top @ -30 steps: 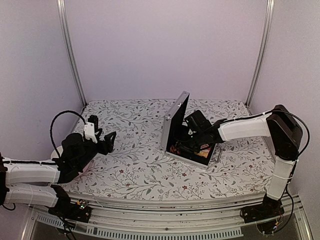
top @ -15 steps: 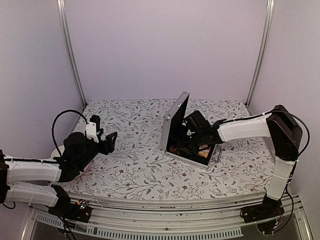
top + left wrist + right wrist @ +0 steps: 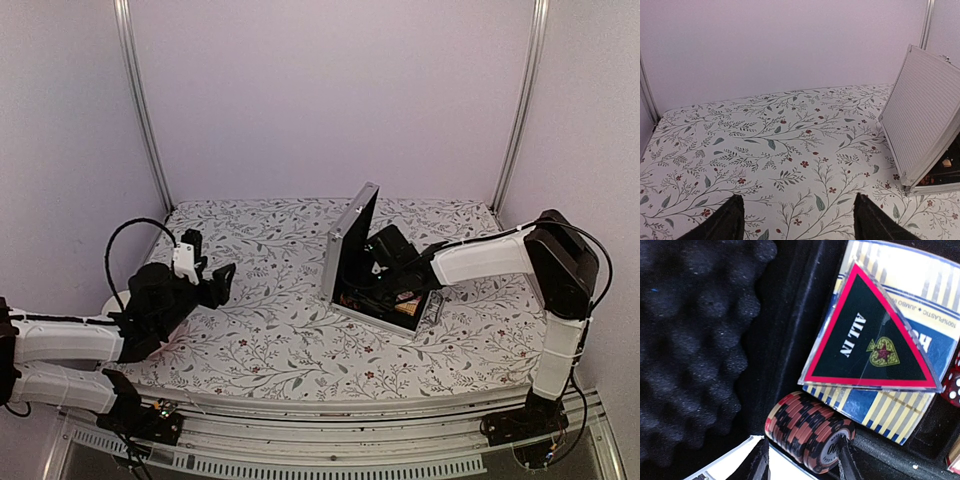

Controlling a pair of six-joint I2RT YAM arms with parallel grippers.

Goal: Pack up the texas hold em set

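Silver case, top view: the case (image 3: 372, 316) lies open on the right half of the tabletop (image 3: 270, 340). Its lid (image 3: 348, 245) is raised nearly upright, ribbed back toward the left arm.
Right end effector, top view: the right end effector (image 3: 375, 265) reaches into the case from the right, just beside the lid's inner face. Its fingers are hidden here.
Left end effector, top view: the left end effector (image 3: 207, 258) hovers over the tabletop's left part, well apart from the case, spread wide and holding nothing.
Room, top view: a broad stretch of flowered tabletop lies between the left end effector and the lid. Walls and two posts (image 3: 140, 110) close the far corners.
Left wrist: both fingers (image 3: 725, 225) sit low and wide apart. The lid's back rises at the right edge, and the wall bounds the far side.
Right wrist, chips: a red-and-black stack of chips (image 3: 807, 427) lies on its side in the case, with a finger at each end. I cannot tell whether they press it.
Right wrist, neighbours: the triangular "ALL IN" token (image 3: 865, 345) rests on the cards (image 3: 900, 290) just beyond the chips. A red die (image 3: 955, 385) is at the right edge. Bumpy black foam (image 3: 690, 340) crowds the left.
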